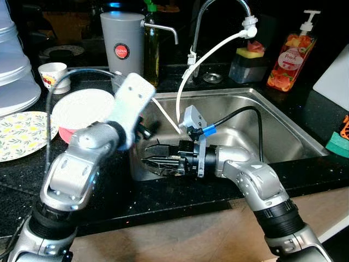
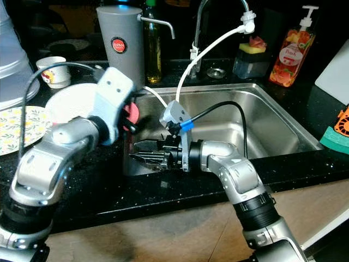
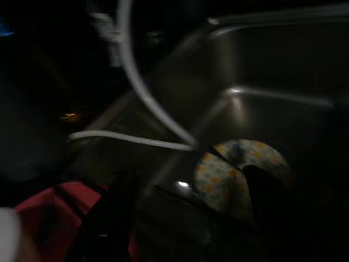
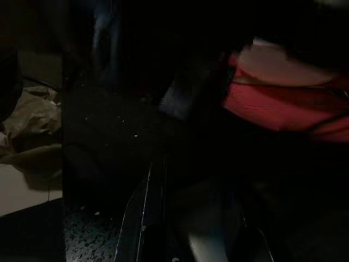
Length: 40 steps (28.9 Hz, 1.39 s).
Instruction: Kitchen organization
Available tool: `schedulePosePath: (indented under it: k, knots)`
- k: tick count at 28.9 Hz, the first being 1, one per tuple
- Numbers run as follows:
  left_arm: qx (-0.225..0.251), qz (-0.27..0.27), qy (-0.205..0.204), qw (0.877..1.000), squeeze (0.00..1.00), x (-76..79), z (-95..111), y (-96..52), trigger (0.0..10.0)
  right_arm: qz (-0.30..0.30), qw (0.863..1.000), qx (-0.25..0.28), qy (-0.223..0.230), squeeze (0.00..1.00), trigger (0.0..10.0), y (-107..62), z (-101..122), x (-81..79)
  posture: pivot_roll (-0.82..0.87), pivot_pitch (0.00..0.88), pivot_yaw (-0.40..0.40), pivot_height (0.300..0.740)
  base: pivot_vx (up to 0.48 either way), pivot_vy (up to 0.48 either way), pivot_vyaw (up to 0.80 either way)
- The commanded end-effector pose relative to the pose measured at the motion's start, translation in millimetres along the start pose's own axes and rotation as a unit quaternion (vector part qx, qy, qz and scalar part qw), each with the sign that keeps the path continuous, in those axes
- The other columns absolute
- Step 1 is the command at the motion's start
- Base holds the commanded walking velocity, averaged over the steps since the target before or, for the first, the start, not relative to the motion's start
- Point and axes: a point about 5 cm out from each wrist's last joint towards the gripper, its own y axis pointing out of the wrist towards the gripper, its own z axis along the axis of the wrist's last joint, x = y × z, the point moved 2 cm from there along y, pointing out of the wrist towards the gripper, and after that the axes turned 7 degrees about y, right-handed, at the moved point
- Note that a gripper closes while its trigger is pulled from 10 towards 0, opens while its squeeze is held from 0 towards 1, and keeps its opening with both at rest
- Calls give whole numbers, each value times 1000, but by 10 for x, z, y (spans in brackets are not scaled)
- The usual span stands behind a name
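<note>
Black speckled countertop [image 1: 180,202] wraps a steel sink [image 1: 272,131]. Right gripper [image 1: 158,164], fingers slightly apart and empty, points toward nine o'clock at the sink's left wall. Left gripper [image 1: 146,130] hovers above; I cannot tell its fingers. Red bowl [image 2: 130,115] sits just beside it.

A black speckled countertop [image 1: 180,199] carries a patterned plate [image 1: 19,134], a small cup [image 1: 53,75], a grey canister [image 1: 122,49] and a soap bottle [image 1: 289,57]

From my station, the left arm [image 1: 82,164] hides part of the pink bowl [image 1: 68,134] and the sink's [image 1: 283,125] far-left corner. The left wrist view is dark and blurred; a patterned plate [image 3: 240,174] shows partly behind one black finger.
</note>
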Motion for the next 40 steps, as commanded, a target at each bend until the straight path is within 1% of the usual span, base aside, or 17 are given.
schedulePosePath:
  k: [1, 6, 7, 8, 9, 10, 12, 19, 20, 21, 23, 24, 27, 28, 33, 36, 40]
  knots:
    - [-5, -20, 13, 1000, 0, 62, -30, -11, 10000, 10, 1000, -7, -4, 0, 10000, 11, -16, -46, 2, 85, -31, 740, 0, 0, 0]
    - [-8, -4, 10, 1000, 0, 8, -40, -6, 10000, 11, 1000, -9, -4, 0, 10000, 4, -22, -50, 0, 85, -31, 740, 0, 0, 0]
    - [-14, 84, 16, 996, 0, -256, -41, -1, 10000, 9, 1000, -7, -5, 0, 10000, -1, -18, -47, 0, 86, -32, 740, 0, 0, 0]
    - [-14, 84, 16, 996, 0, -256, -41, -1, 10000, 9, 1000, -7, -5, 0, 10000, -1, -18, -47, 0, 86, -32, 740, 0, 0, 0]
    - [-24, 171, 21, 985, 0, -525, -51, -38, 10000, 2, 1000, 1, -5, 0, 10000, 3, -2, -32, 3, 85, -34, 740, 0, 0, 0]
    - [-24, 171, 21, 985, 0, -525, -51, -38, 10000, 2, 1000, 1, -5, 0, 10000, 3, -2, -32, 3, 85, -34, 740, 0, 0, 0]
    - [-43, 293, 37, 954, 0, -928, -81, -191, 10000, -34, 999, 34, -1, 0, 10000, 49, 66, 31, 2, 85, -33, 740, 0, 0, 0]
    - [-60, 330, 57, 940, 141, -1113, -104, -341, 10000, -56, 997, 60, 7, 0, 10000, 109, 116, 54, 6, 86, -35, 740, 0, 0, 0]
    - [-79, 334, 53, 938, 227, -1145, -155, -374, 10000, -53, 997, 59, 8, 0, 10000, 118, 114, 42, 7, 87, -35, 740, 0, 0, 0]
    - [-94, 335, 52, 936, 694, -1169, -200, -400, 10000, -49, 997, 58, 8, 0, 10000, 123, 111, 33, 7, 87, -35, 740, 0, 0, 0]
    - [-94, 335, 52, 936, 694, -1169, -200, -400, 10000, -49, 997, 58, 8, 0, 10000, 123, 111, 33, 7, 87, -35, 740, 0, 0, 0]
    - [-105, 336, 49, 935, 1000, -1183, -236, -415, 10000, -47, 997, 58, 9, 0, 10000, 124, 109, 27, 5, 88, -37, 740, 0, 0, 0]
    - [-118, 329, 47, 936, 1000, -1175, -289, -401, 10000, -43, 998, 54, 9, 0, 10000, 119, 105, 23, 6, 88, -39, 740, 0, 0, 0]
    - [-126, 324, 34, 937, 94, -1155, -326, -383, 10000, -42, 998, 53, 6, 0, 10000, 116, 106, 23, 6, 88, -39, 740, 0, 0, 0]
    - [-114, 296, -1, 948, 0, -1052, -374, -298, 10000, -52, 997, 57, 0, 0, 10000, 111, 132, 47, 1, 83, -41, 740, 0, 0, 0]
    - [5, 221, -41, 974, 0, -829, -76, -130, 10000, -59, 996, 61, 0, 0, 10000, 124, 128, 52, 3, 78, -43, 740, 0, 0, 0]
    - [43, 192, -74, 978, 0, -715, 40, -70, 10000, -59, 996, 62, 0, 0, 10000, 129, 128, 51, 2, 75, -42, 740, 0, 0, 0]
